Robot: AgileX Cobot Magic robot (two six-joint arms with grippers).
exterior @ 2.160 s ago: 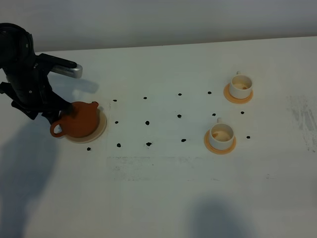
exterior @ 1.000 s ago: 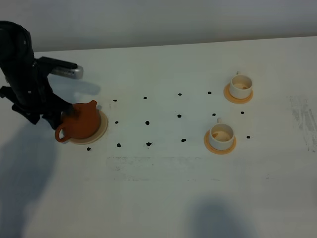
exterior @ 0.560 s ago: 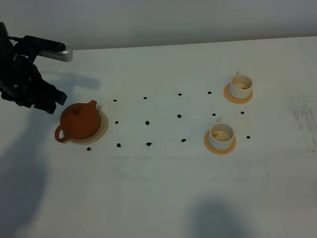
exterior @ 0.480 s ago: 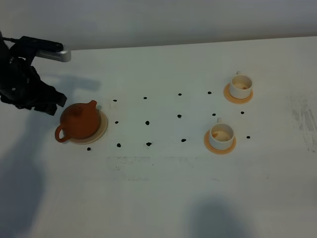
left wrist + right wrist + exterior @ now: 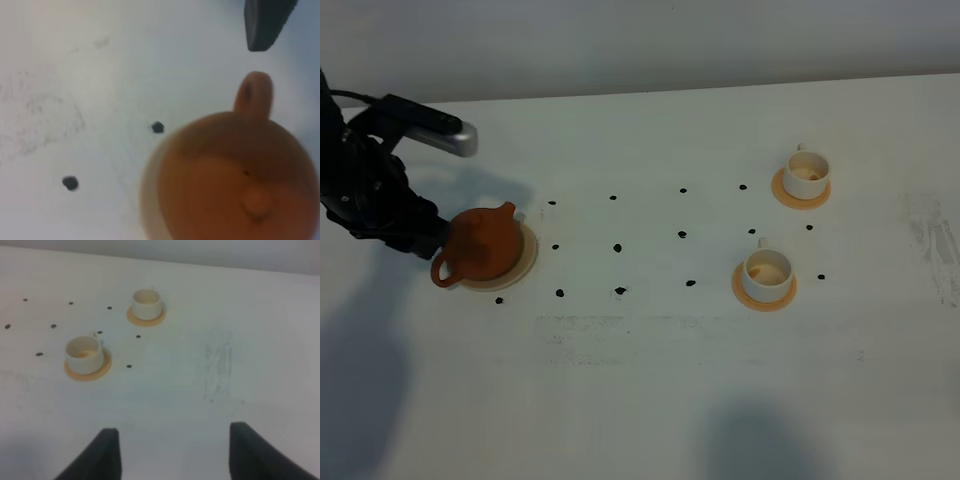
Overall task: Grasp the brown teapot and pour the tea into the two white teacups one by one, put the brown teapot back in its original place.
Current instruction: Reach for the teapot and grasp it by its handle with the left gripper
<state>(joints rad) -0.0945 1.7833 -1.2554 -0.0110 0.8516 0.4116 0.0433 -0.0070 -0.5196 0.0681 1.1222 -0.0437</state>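
The brown teapot [image 5: 482,246] stands upright on its original place, the cream coaster [image 5: 526,256], at the table's left, handle toward the front left. My left gripper [image 5: 428,238] is close against the teapot's left side and is open. In the left wrist view one dark fingertip [image 5: 266,24] hangs just off the teapot's [image 5: 235,175] loop handle without touching it. The two white teacups [image 5: 806,174] [image 5: 766,270] sit on orange saucers at the right, each with brownish liquid inside. My right gripper [image 5: 177,460] is open and empty, well short of the teacups [image 5: 146,302] [image 5: 85,352].
Small black dots [image 5: 618,248] mark a grid on the white table [image 5: 650,380] between the teapot and the cups. A scuffed grey patch [image 5: 932,240] lies near the right edge. The wall runs along the back.
My left gripper drew back up and left from the teapot, then came back in against its left side. The teapot stays on the coaster. The right gripper has not moved.
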